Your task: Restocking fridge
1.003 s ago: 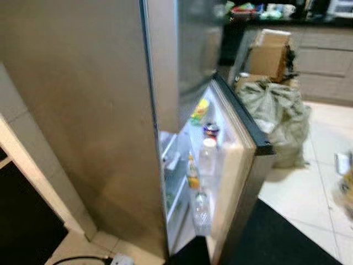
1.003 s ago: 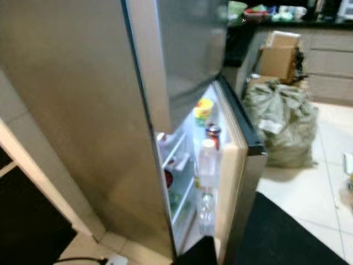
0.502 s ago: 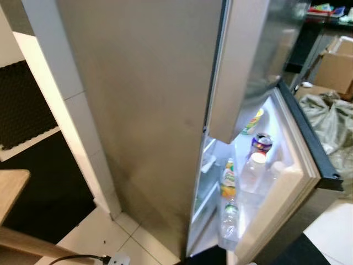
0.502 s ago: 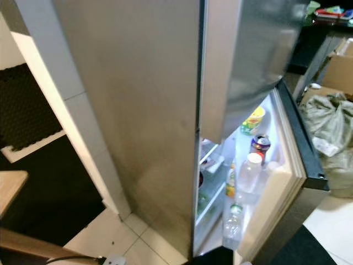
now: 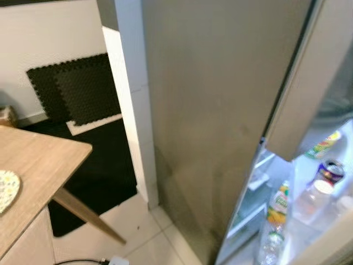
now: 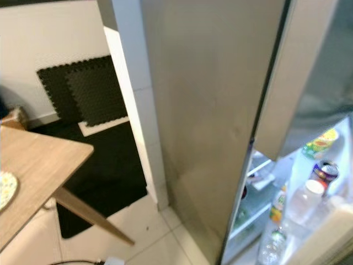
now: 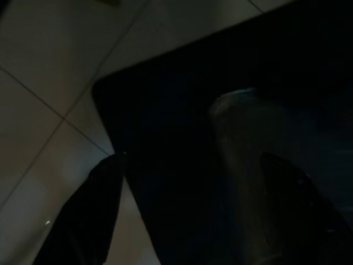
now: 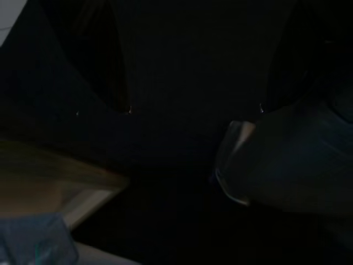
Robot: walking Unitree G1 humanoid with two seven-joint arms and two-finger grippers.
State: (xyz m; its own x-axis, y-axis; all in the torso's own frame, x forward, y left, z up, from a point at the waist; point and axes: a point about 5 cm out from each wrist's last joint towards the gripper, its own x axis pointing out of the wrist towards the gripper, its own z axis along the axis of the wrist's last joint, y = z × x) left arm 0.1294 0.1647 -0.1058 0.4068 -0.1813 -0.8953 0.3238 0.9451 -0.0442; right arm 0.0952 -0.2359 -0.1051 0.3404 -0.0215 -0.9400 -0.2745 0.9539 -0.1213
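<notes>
The steel fridge stands at the right, its side panel facing me. Its lower compartment is open and lit. Inside the open part I see an orange juice bottle, a soda can, a clear white-capped bottle, a water bottle lower down and a yellow-green pack. My left gripper hangs open over a dark mat and pale tiles. In the very dark right wrist view my right gripper also hangs open, holding nothing.
A wooden table with a patterned plate sits at the left. A white pillar stands beside the fridge. Black foam mats lean on the wall, a dark rug lies below. A power strip lies on the tiles.
The camera has swung left: the fridge slid to the right of the picture and the table, wall and foam mats came into view. Nothing in the fridge moved.
</notes>
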